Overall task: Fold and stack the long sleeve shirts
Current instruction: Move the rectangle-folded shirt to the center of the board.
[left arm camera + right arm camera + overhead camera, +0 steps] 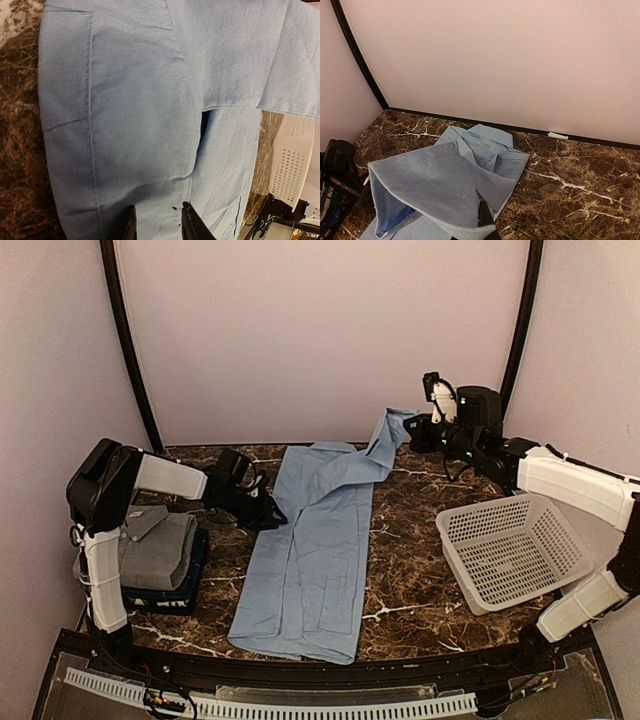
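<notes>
1 blue shirt (310,550) pinched by right fingers (484,215); left fingers (188,222) unclear; 1 grey (160,550) atop 1 navy (197,568).

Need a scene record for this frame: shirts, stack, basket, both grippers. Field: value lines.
shirt in work: light blue shirt, spread lengthwise on the marble table
stack: grey shirt folded on top of a dark navy shirt, table's left side
basket: white basket, right side, tilted
left gripper: low at the blue shirt's left edge, jaws partly apart
right gripper: shut on a far part of the blue shirt, raised off the table
</notes>
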Motion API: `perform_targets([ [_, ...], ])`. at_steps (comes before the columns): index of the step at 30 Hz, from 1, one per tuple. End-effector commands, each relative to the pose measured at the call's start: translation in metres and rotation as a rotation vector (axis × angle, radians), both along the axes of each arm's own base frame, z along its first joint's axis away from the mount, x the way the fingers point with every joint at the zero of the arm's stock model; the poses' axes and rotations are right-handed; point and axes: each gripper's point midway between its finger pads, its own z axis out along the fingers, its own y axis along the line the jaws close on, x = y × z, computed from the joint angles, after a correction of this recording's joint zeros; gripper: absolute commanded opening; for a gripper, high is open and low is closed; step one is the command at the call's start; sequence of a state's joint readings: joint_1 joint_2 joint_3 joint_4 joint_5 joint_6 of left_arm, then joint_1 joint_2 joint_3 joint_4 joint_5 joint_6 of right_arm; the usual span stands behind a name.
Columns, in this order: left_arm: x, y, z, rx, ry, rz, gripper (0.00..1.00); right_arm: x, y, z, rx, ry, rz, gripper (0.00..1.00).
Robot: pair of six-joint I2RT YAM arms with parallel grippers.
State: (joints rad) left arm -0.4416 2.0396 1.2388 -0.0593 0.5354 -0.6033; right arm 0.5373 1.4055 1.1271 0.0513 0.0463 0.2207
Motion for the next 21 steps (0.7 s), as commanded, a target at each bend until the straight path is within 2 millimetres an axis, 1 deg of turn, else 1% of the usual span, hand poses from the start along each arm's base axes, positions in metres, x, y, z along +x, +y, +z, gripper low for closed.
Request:
perform_targets([
  [1,-0.005,0.000,0.018,0.037,0.002,-0.058,0.29,0.012,-0.006,0.023,0.094,-0.057,-0.049,0.00],
  [2,-0.003,-0.003,0.026,0.022,-0.008,-0.062,0.29,0.012,-0.009,0.025,0.104,-0.061,-0.065,0.00],
  [3,0.004,-0.006,0.037,0.006,-0.032,-0.061,0.30,0.011,-0.010,0.025,0.114,-0.057,-0.071,0.00],
  [4,0.006,-0.009,0.042,-0.008,-0.039,-0.062,0.30,0.010,-0.011,0.021,0.120,-0.048,-0.070,0.00],
  [5,0.013,-0.013,0.053,-0.030,-0.061,-0.055,0.30,0.007,-0.010,0.020,0.131,-0.043,-0.063,0.00],
  [6,0.017,-0.016,0.059,-0.046,-0.072,-0.053,0.30,0.004,-0.010,0.013,0.135,-0.029,-0.059,0.00],
  [7,0.025,-0.020,0.069,-0.070,-0.096,-0.041,0.30,0.001,-0.012,0.009,0.145,-0.021,-0.061,0.00],
  [9,0.039,-0.026,0.080,-0.100,-0.126,-0.018,0.30,-0.004,-0.015,0.000,0.154,-0.011,-0.066,0.00],
  [10,0.049,-0.031,0.092,-0.122,-0.161,-0.012,0.30,-0.007,-0.017,-0.005,0.155,-0.007,-0.068,0.00],
  [11,0.056,-0.033,0.089,-0.127,-0.154,0.006,0.30,-0.009,-0.018,-0.008,0.157,-0.008,-0.068,0.00],
  [12,0.067,-0.038,0.100,-0.149,-0.184,0.022,0.30,-0.012,-0.020,-0.009,0.161,-0.015,-0.071,0.00],
  [13,0.074,-0.040,0.093,-0.150,-0.179,0.034,0.30,-0.014,-0.024,-0.013,0.161,-0.019,-0.081,0.00],
  [14,0.084,-0.045,0.102,-0.180,-0.202,0.051,0.30,-0.015,-0.028,-0.015,0.163,-0.027,-0.095,0.00],
  [15,0.090,-0.048,0.093,-0.188,-0.197,0.059,0.29,-0.016,-0.030,-0.016,0.165,-0.031,-0.101,0.00],
  [16,0.101,-0.053,0.104,-0.226,-0.230,0.070,0.29,-0.016,-0.030,-0.017,0.167,-0.037,-0.098,0.00],
  [17,0.104,-0.058,0.092,-0.235,-0.214,0.069,0.28,-0.017,-0.029,-0.015,0.172,-0.048,-0.091,0.00],
  [18,0.113,-0.063,0.089,-0.256,-0.220,0.081,0.28,-0.017,-0.028,-0.013,0.181,-0.058,-0.080,0.00],
  [21,0.126,-0.076,0.086,-0.319,-0.239,0.090,0.27,-0.020,-0.018,-0.003,0.209,-0.091,-0.020,0.00],
])
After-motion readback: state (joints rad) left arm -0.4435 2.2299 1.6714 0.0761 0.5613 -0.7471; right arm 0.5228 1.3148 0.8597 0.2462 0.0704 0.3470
